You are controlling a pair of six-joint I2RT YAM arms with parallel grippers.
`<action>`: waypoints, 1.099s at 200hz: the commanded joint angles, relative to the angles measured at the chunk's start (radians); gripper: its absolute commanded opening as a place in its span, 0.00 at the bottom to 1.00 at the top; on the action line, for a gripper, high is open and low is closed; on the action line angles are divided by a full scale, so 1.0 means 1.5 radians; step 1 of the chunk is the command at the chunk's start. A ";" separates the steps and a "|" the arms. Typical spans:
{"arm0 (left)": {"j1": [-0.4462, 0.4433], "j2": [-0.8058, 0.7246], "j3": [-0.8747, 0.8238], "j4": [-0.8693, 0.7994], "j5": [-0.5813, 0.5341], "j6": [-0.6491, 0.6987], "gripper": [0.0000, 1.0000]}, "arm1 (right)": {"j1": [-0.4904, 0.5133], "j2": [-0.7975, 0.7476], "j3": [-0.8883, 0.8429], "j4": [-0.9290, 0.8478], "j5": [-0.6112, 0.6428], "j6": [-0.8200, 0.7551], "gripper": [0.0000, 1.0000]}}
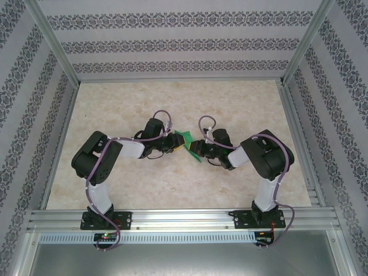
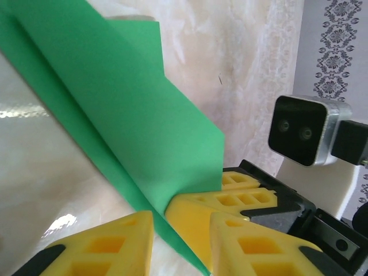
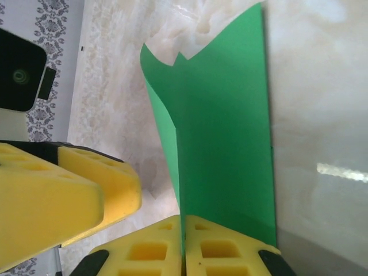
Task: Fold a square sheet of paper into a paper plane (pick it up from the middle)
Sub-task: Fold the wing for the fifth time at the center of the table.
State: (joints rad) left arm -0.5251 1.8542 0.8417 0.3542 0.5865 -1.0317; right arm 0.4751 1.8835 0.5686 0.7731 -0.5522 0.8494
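Green was a big part of what both wrist cams got. Starting at the right gripper [image 3: 184, 230]: its yellow pads were pressed flat together with the bottom edge of the thin bright green sheet of paper [image 3: 224, 132] nipped between them, so that one was clamped on the paper. From there the sheet stood away toward 12 o'clock in that view, one long edge straight and the far end curling over with a ragged overlap of layers.

The left gripper [image 2: 179, 230] was right up against it. Its yellow fingers [image 2: 103, 247] stood apart on either side of the folded edge, and as far as I could see they weren't pinching yet.

From the top camera, the paper hung at the middle of the beige marble-look tabletop [image 1: 241, 103], slanting roughly 11 to 5 o'clock. The left arm came in from 9 and the right from 3.

My read: this was mid-fold. The sheet already had a long crease and a flap, but it was nowhere near a dart. The next move probably needed the left jaws to close on the crease just beside the right's hold without buckling the paper, which looked floppy.

Containers: none in the frames, so nothing to list there.
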 commanded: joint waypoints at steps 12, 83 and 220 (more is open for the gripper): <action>-0.006 0.024 0.026 0.050 0.004 0.033 0.28 | -0.007 0.014 -0.011 0.019 -0.004 0.020 0.12; -0.007 0.058 0.045 0.074 0.031 0.030 0.25 | -0.009 0.014 -0.009 -0.040 0.000 0.021 0.13; -0.007 0.098 0.065 0.061 0.033 0.033 0.21 | -0.007 0.020 0.012 -0.128 0.010 -0.020 0.12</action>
State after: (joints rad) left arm -0.5251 1.9842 0.9104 0.4355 0.6239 -1.0130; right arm 0.4686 1.8877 0.5961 0.6998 -0.5671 0.8543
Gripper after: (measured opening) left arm 0.218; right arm 0.107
